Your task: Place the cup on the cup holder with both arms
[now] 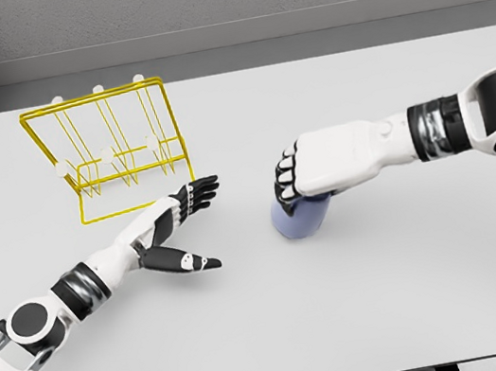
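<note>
your right hand [309, 175] sat over the blue cup [300, 217] mid-table, fingers curled round its top, gripping it. left hand [178, 226] hung between cup & yellow rack [116, 146], fingers spread, holding nothing. rack stood upright, back-left on the table [396, 313], well apart from cup.

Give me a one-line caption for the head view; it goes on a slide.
Right robot hand closes over a blue cup while the open left robot hand waits beside the yellow wire cup holder.
</note>
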Tool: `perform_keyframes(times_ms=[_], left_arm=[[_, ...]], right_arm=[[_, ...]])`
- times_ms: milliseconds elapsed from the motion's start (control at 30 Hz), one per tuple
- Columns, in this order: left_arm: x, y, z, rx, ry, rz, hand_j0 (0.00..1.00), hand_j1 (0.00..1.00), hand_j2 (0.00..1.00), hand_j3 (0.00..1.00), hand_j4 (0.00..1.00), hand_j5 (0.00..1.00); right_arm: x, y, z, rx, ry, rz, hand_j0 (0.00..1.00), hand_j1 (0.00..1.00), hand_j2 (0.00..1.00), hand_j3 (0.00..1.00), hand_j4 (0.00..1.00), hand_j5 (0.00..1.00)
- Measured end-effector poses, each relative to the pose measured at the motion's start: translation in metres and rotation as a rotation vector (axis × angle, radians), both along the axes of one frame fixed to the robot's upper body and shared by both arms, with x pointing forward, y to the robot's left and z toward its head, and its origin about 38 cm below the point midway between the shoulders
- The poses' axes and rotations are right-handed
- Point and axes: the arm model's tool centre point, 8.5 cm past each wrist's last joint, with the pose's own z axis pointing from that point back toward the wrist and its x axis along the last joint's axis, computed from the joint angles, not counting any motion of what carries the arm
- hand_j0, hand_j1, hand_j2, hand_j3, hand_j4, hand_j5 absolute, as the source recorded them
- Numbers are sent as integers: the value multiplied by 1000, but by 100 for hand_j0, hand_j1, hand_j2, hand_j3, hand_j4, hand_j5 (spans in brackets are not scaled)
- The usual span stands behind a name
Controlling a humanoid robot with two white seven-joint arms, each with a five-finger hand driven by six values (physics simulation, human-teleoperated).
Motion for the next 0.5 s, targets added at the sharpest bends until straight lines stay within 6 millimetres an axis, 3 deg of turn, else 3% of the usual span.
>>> perform_keyframes(times_ms=[100, 267, 500], left_arm=[[0, 0, 0, 0, 0, 0, 100, 100, 100, 100, 100, 100], [0, 0, 0, 0, 0, 0, 100, 100, 100, 100, 100, 100], [0, 0, 0, 0, 0, 0, 100, 100, 100, 100, 100, 100]], right_arm=[[0, 2, -1, 2, 1, 4, 63, 63, 63, 63, 63, 63], [-1, 3, -5, -7, 3, 6, 86, 86, 86, 86, 86, 86], [-1, 3, -5, -13, -2, 5, 93, 93, 93, 93, 93, 93]])
